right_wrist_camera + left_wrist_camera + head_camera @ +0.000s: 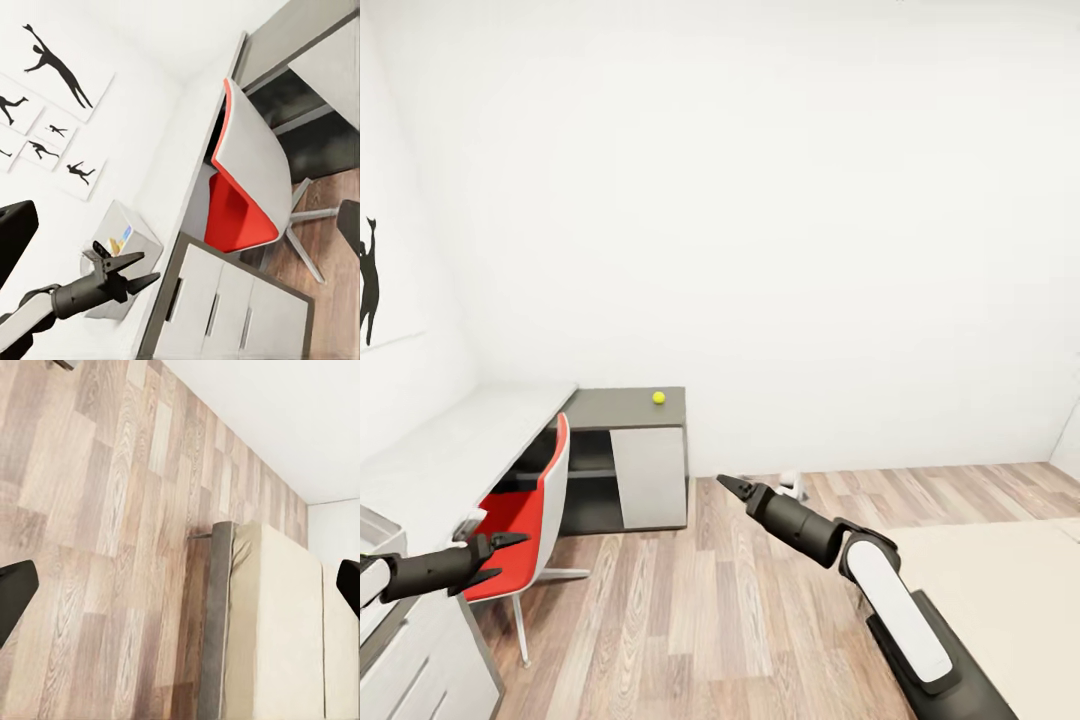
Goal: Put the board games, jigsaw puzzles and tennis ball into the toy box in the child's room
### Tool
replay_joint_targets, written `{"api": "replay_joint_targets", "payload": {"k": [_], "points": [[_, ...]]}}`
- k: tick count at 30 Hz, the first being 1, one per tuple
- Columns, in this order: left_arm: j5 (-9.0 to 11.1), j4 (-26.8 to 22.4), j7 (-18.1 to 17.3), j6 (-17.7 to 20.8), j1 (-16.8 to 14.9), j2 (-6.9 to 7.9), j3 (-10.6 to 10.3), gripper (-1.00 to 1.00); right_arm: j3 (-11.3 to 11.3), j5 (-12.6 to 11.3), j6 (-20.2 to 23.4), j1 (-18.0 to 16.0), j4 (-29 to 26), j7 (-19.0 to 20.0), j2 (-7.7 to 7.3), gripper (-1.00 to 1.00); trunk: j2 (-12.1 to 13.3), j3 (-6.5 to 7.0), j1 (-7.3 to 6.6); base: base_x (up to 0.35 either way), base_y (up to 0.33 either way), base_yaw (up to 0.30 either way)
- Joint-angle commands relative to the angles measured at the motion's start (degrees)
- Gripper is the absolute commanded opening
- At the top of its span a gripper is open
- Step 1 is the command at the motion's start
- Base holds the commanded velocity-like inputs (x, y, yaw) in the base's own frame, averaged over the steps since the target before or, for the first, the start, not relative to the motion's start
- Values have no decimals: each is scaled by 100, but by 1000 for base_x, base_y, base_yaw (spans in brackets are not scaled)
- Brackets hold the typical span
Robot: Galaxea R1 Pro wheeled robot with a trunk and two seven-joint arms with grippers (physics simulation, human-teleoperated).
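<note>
The tennis ball (658,397) lies on the dark grey end of the table (470,440), far ahead of both grippers. In the right wrist view the grey toy box (129,234) stands on the table's white top (196,142) with something colourful inside. My left gripper (510,556) hangs open and empty beside the box, its fingers (133,262) spread. A corner of the box (374,524) peeks in at the head view's left edge. My right gripper (732,487) is open over the floor. The beige bed (1000,590) (277,622) lies at the right. Board games and jigsaw puzzles are out of view.
A red and white swivel chair (525,510) (247,187) stands at the table, between my left gripper and the ball. White drawers (225,307) sit under the box. Wood floor (690,610) stretches between table and bed. A small white part (792,486) sits on my right arm's wrist.
</note>
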Motion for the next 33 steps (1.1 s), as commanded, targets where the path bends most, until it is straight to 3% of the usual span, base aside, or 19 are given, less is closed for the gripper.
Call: {"api": "replay_joint_targets", "payload": {"k": [1,4,5,8,10,12,14,15,17,18,21,23,28,33], "points": [[36,0,7,32,-4,-4,-21,100,47,5,9,-5,-11,-89,4,100,-5,-3,2,0,0,-17],[36,-26,35,27,-5,-42,-20,100,260,508,39,-8,-14,-419,95,100,-5,-2,2,0,0,-8],[33,-75,55,-1,-7,-68,-27,100,327,762,48,-15,-19,-646,178,100,-5,-2,2,0,0,-4],[19,-222,260,-81,-21,-123,-43,100,400,1177,89,-26,-21,-1153,464,100,-5,-2,2,0,0,-2],[17,-343,669,-116,-36,-165,-44,100,434,1365,183,-34,-7,-1494,734,100,-5,-2,2,0,0,0],[15,-562,1511,-143,-54,-297,-32,100,494,1517,399,-46,95,-1916,1085,100,-5,-2,2,0,0,0],[15,-680,1975,-155,-59,-386,-23,100,513,1598,490,-52,173,-2110,1203,100,-5,-2,2,0,0,0],[15,-789,2428,-168,-62,-490,-15,100,530,1696,548,-59,245,-2280,1286,100,-5,-2,2,0,0,0],[15,-871,2843,-202,-63,-607,-10,100,543,1810,586,-67,302,-2414,1341,100,-5,-2,2,0,0,0],[15,-925,3210,-283,-65,-736,-9,100,551,1951,609,-75,350,-2512,1379,100,-5,-2,2,0,0,0],[15,-972,3655,-439,-66,-923,-11,100,554,2205,626,-82,419,-2603,1401,100,-5,-2,2,0,0,0],[15,-1001,4080,-578,-66,-1113,-14,100,555,2535,636,-86,478,-2659,1401,100,-5,-2,2,0,0,0],[7,-1023,4459,-734,-67,-1280,-55,100,549,2862,630,-89,572,-2690,1401,100,-5,-2,2,0,0,0],[2,-1028,4543,-1039,-62,-1318,-84,100,549,2951,590,-89,749,-2697,1401,100,-5,-2,2,0,0,0]]}}
